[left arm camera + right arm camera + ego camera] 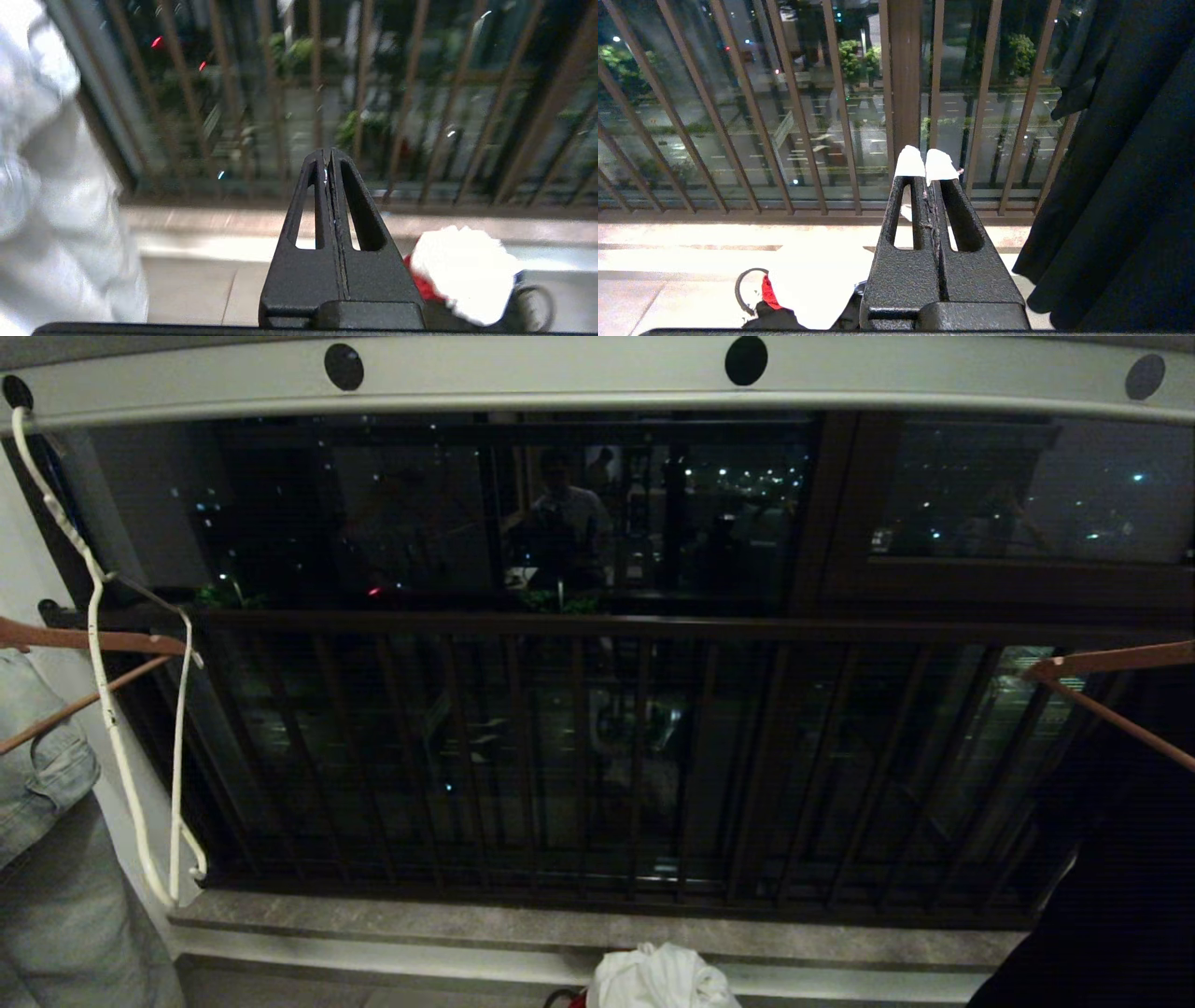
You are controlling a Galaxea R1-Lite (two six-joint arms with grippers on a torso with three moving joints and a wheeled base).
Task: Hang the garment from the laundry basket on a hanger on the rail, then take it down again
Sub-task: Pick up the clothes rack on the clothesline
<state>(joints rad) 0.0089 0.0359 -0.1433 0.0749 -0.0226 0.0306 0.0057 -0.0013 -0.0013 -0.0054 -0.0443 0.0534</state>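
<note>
Rail (597, 378): running across the top of the head view, pale with round dark holes.
Hanger (112, 709): white wire, hanging from the rail at its far left end, carrying nothing.
Garment (661, 978): white, lying bunched up in the laundry basket (759, 308) on the floor, low in the middle of the head view, in front of the stone ledge (597, 929).
Left gripper (330, 161): fingers pressing together, gripping nothing, pointing toward the balcony railing (597, 625); the garment is well away from it, down in the basket.
Right gripper (926, 165): white-tipped fingers closing against each other, empty, facing the railing.
Surroundings: denim garment (56, 859) hanging at left, dark garment (1125, 163) at right, both on brown wooden hangers (93, 640).
</note>
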